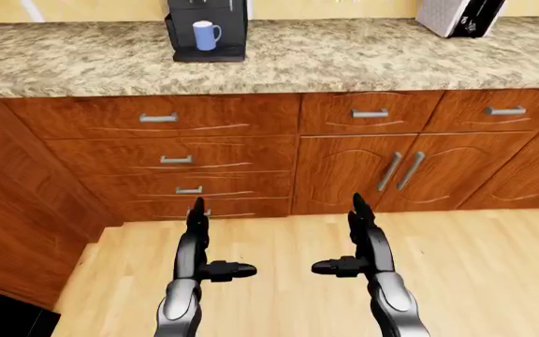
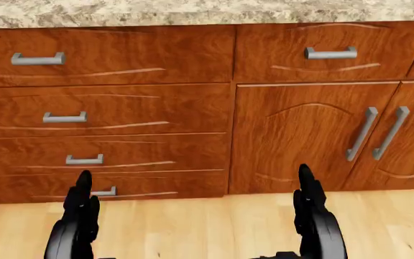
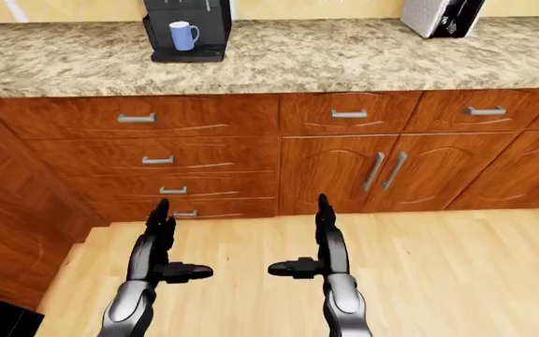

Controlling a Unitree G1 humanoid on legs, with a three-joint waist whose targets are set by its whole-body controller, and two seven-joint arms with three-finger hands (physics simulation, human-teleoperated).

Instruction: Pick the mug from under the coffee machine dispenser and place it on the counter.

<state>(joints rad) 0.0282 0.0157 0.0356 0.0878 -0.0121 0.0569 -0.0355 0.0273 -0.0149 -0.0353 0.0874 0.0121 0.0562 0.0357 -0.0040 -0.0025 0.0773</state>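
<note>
A light blue mug (image 1: 205, 35) stands on the drip tray of the black coffee machine (image 1: 208, 27), at the top left of the left-eye view, on the speckled granite counter (image 1: 344, 56). Both hands hang low over the wooden floor, far below the mug. My left hand (image 1: 211, 246) is open, fingers pointing up and thumb stretched inward. My right hand (image 1: 344, 242) mirrors it, open and empty. In the head view only the upright fingertips (image 2: 83, 186) of each hand show against the drawers.
Wooden drawers (image 1: 176, 158) with metal handles lie under the counter, cabinet doors (image 1: 396, 172) to their right. A white and black appliance (image 1: 459, 15) stands at the counter's top right. A wooden side panel (image 1: 17, 232) juts out at the left. Light wood floor (image 1: 475, 274) spreads below.
</note>
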